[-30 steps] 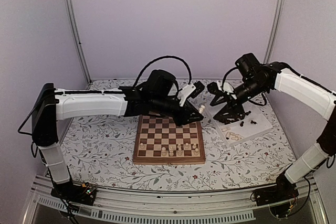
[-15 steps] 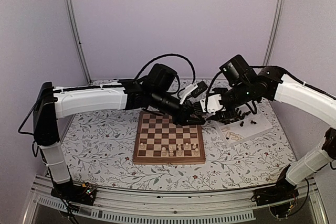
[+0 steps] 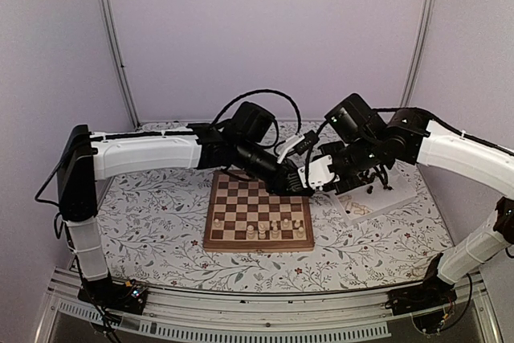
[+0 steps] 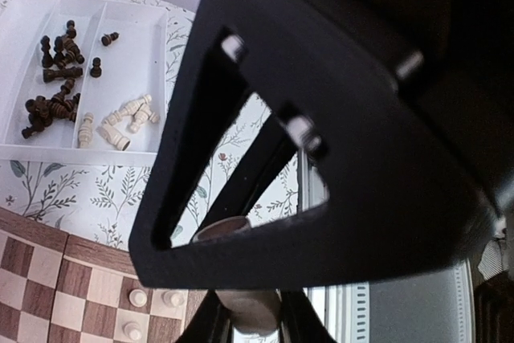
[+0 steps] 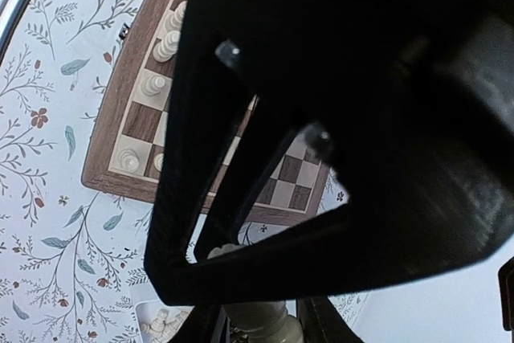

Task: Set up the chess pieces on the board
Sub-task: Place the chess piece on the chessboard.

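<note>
One floral tabletop (image 3: 152, 214) under the board (image 3: 241, 214); lilac walls (image 3: 265, 30)

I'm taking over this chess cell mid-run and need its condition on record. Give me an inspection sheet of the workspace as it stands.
Surface: floral-print table cover.
Job's things: board carries several standing pale pieces near its front edge; white tray holds dark pieces and loose pale pieces.
Clutter: nothing seen.
Grippers: left tool shut on a chess piece; right tool straddles a cream piece, grip unclear.
Cables: black cable loops above the left wrist.
Surroundings: lilac walls, metal posts.
</note>
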